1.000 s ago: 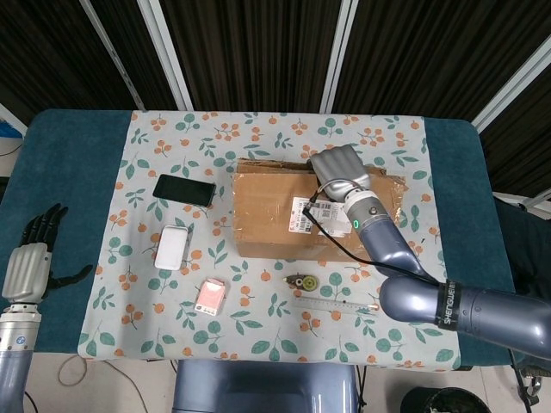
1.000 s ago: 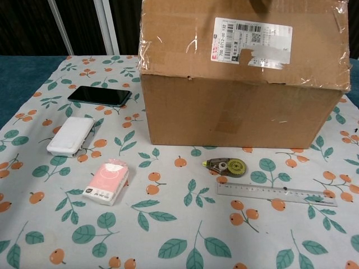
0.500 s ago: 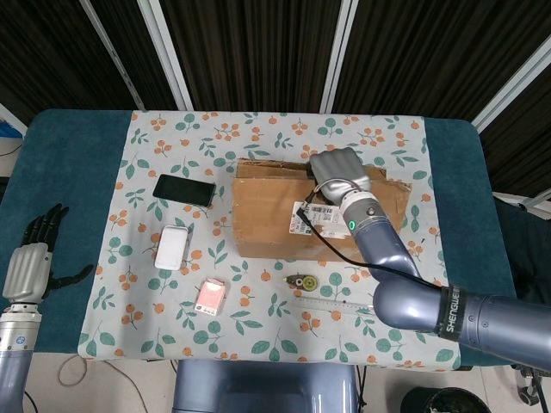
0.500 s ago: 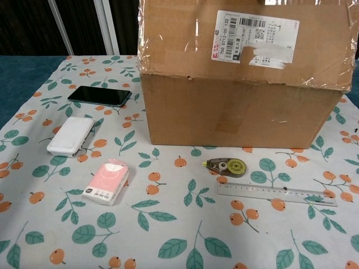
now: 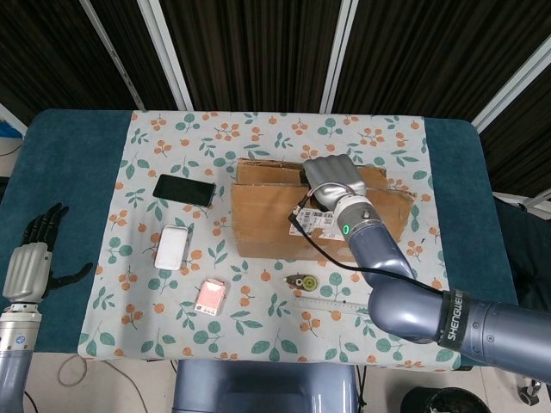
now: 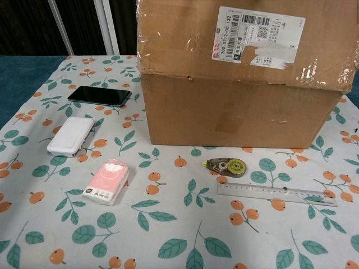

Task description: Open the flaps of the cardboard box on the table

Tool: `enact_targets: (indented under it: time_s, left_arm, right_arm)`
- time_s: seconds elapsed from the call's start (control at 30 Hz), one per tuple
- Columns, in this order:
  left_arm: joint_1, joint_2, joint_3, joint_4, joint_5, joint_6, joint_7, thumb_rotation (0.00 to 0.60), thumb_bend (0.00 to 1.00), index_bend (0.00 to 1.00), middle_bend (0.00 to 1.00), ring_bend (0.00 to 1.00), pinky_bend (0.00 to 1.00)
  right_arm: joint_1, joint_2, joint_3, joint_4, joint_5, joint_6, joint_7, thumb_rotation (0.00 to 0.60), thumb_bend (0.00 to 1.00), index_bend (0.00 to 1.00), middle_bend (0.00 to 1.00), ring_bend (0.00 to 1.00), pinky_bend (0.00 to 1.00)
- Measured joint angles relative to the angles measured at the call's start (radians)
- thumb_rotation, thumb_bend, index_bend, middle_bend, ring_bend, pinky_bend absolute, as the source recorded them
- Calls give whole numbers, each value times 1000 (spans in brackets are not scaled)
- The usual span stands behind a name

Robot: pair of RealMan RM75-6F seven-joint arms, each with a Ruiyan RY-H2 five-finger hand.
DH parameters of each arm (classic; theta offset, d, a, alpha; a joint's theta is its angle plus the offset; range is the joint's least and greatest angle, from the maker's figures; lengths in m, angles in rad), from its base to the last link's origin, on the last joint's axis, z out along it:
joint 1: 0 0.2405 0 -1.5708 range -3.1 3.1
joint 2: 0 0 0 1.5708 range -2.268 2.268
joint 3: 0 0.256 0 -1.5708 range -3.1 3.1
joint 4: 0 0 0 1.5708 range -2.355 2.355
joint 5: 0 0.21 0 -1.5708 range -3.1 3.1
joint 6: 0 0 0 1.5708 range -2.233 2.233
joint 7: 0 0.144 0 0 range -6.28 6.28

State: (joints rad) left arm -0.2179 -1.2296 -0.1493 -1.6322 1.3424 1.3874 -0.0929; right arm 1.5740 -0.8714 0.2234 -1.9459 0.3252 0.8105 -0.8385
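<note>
The cardboard box (image 5: 284, 215) sits a little right of the desk's (image 5: 77, 172) centre, on the floral cloth (image 5: 258, 138), with the near flap (image 6: 247, 39) — the one carrying the shipping label (image 6: 261, 36) — raised and tilted toward the robot. Judging by the plain corrugated board, the flaps should be light and stiff, hinging along a crease, with loose tape film along the edges that may drag or feel slick. The best hold looks like the free long edge of a flap, near its middle, so it swings evenly without twisting.

The right hand (image 5: 330, 181) is over the box top at the flap's upper edge, fingers curled down over that edge; the labelled flap lies at its six o'clock. Whether it truly grips the board or only hooks it I cannot tell. The box's far flaps lie at the hand's twelve o'clock. The left hand (image 5: 33, 254) hovers over the desk's nine o'clock end, fingers spread, holding nothing, well apart from the box.
</note>
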Motion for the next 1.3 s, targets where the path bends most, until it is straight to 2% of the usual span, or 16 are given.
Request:
enact_targets:
  time_s: [0.2,0.57,0.87,1.3]
  left_arm:
    - [0,-1,0,1,3,0,-2,600,179,0,0,0,6]
    - [1,1,1,-2,1,-4,-10,600,178,0,0,0,6]
    - [1,4,4,-3,5,-10,-14,600,179,0,0,0,6]
    - [2,6,2,-12,-1,-12,-12,600,178,0,0,0,6]
  right_arm:
    - [59,43,-14,-3,119,-40,-63,600,1000,522,586,561,508]
    - [117,95,-31,-19,253,-76,-148,600,1000,522,589,565,524]
    - [183,144,-60,-26,462,-119,-296,600,1000,521,594,570,542]
    - [210,216,-10,-84,635,-120,-440,600,1000,521,594,571,555]
